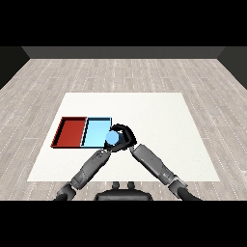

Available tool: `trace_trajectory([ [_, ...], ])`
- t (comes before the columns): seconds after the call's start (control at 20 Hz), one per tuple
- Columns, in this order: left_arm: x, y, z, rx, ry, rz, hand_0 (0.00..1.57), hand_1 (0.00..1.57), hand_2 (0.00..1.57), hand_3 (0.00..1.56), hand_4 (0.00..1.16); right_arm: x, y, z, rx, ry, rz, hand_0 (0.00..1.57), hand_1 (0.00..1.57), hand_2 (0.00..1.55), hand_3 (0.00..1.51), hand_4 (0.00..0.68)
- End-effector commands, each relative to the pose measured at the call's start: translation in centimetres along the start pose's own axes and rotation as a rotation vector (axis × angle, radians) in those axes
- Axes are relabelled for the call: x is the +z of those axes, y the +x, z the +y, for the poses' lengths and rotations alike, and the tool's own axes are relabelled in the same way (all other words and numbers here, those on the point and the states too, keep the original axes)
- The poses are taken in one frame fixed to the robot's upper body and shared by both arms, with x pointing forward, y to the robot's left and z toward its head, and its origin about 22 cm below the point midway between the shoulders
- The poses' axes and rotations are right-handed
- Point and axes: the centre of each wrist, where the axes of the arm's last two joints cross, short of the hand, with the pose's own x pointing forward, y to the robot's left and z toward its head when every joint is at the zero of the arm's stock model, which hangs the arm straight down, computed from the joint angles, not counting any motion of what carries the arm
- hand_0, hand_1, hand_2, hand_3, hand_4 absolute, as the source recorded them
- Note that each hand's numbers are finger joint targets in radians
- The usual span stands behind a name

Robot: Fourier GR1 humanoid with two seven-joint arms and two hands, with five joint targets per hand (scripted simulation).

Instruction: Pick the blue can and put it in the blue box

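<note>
The blue can (pixel 112 138) shows its round light-blue top at the right edge of the light blue tray (pixel 93 133). My right hand (pixel 125 134) is curled round the can from the right, its black fingers arching over the can's far side. My left hand (pixel 108 147) lies just below the can at the end of its grey forearm, mostly hidden by the can and the right hand. Whether the can rests in the tray or hangs above it, I cannot tell.
A red tray (pixel 70 131) lies directly left of the blue tray, sharing a wall with it. The white table (pixel 164 116) stretches wide to the right and behind the trays. Both forearms cross the table's front edge.
</note>
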Motion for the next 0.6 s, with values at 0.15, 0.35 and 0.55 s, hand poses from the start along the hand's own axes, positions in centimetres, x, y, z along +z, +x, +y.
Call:
trace_trajectory([
  [0.15, -1.7, 1.9, -2.2, 0.041, -0.033, 0.025, 0.83, 0.83, 0.88, 0.74, 0.67, -0.6, 0.4, 0.7, -0.057, -0.013, 0.012, 1.43, 1.43, 1.45, 1.39, 0.588],
  [0.35, -1.2, -0.3, -0.2, 0.126, 0.014, 0.085, 1.48, 1.48, 1.46, 1.37, 0.6, -0.9, -0.2, 1.4, -0.068, -0.048, 0.004, 1.41, 1.41, 1.45, 1.4, 0.552],
  [0.55, -0.8, -1.7, 0.7, 0.113, 0.009, 0.107, 1.57, 1.57, 1.54, 1.47, 0.76, 0.3, 0.7, 0.6, -0.164, -0.026, 0.049, 1.09, 1.09, 1.12, 0.8, 0.0],
])
